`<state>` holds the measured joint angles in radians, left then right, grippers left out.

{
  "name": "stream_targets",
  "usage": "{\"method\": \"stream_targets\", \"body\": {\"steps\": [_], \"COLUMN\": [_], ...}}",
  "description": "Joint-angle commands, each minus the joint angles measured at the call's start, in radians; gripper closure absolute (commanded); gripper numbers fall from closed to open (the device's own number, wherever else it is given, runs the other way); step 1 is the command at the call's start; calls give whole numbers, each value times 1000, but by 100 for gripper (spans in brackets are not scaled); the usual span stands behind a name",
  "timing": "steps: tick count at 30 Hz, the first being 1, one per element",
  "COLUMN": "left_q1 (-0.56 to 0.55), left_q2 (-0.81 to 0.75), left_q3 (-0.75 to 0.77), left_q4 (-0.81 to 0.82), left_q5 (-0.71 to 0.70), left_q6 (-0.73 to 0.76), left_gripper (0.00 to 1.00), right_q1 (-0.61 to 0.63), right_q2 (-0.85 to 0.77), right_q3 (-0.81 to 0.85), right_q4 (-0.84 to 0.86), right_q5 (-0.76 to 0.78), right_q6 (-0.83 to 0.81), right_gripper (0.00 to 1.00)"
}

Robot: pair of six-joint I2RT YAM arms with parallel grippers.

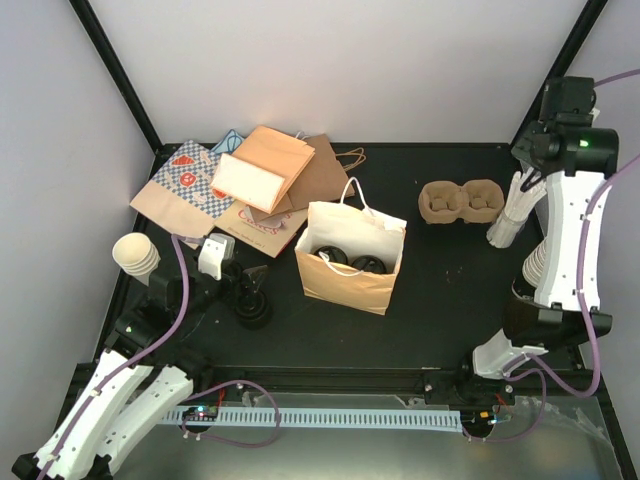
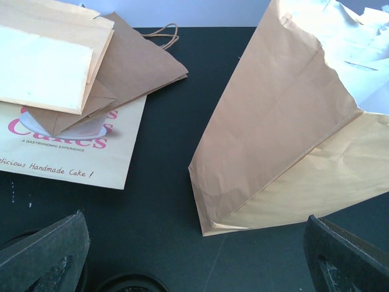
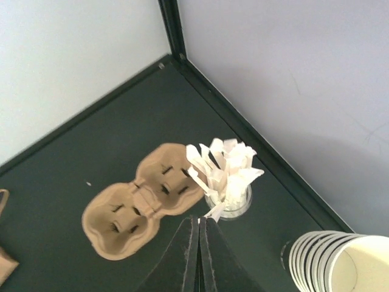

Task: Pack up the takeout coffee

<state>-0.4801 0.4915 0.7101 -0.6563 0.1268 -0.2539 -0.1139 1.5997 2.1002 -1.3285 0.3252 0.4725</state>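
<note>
At tabletop (image 1: 430,300) centre: open paper bag (image 1: 345,270) stands upright, white handles up, mouth gaping.
Task cups: two lidded cups (image 1: 367,264) side by side inside the paper bag; round black lids show, cup bodies are hidden by the bag walls.
Task carrier: brown moulded-pulp carrier (image 1: 460,200), two round wells joined at a waist, lies flat at the far right, well apart from the bag and just beside the straw glass (image 1: 510,215).
Left side: left jaws released, fingers (image 2: 45,258) spread wide, well above the tabletop just left of the bag, nothing between them.
Right side: right jaws clenched, tips (image 3: 209,255) pressed together on a wrapped straw, up above the straw glass (image 3: 228,204).
Top view: lids down in the bag; black lid stack (image 1: 253,312) just beside the left jaws; cream cup stack (image 1: 135,255) at the left edge; flat bags (image 1: 240,185) piled far left.
Left wrist only: the bag's (image 2: 273,140) creased side wall and bottom corner; "Handmade Cake" print on a flat bag (image 2: 67,152).
Right wrist only: slotted floors in both carrier (image 3: 143,204) wells; wrapped straws fanned out; second cup stack (image 3: 337,261) standing upright at the lower right.
</note>
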Motion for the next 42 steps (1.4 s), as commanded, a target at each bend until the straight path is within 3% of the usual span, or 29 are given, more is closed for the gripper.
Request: {"method": "stream_targets", "body": {"steps": [1,9,23,33,42], "left_q1": [-3,-3,-3,-3,-2], "left_q2": [7,6,7,10,16], "left_q3": [2,3,3,3,3], "left_q4": [20,21,20,21,20], "left_q5": [-7,-6,-6,-4,-4], "left_q6": [8,7,7,7,7], "left_gripper": [1,1,1,1,1], "right_q1": [-6,-5,-5,-6,-4], "right_q2": [-54,-164,-431,-636,-750], "right_q3": [125,170,-96,-370,-590], "right_q4": [-78,-45,224,606,824], "right_q5": [-60,-295,-855,-1131,-1298], "right_q6": [-19,-50,-66,130,254], "right_gripper": [96,98,99,99,99]}}
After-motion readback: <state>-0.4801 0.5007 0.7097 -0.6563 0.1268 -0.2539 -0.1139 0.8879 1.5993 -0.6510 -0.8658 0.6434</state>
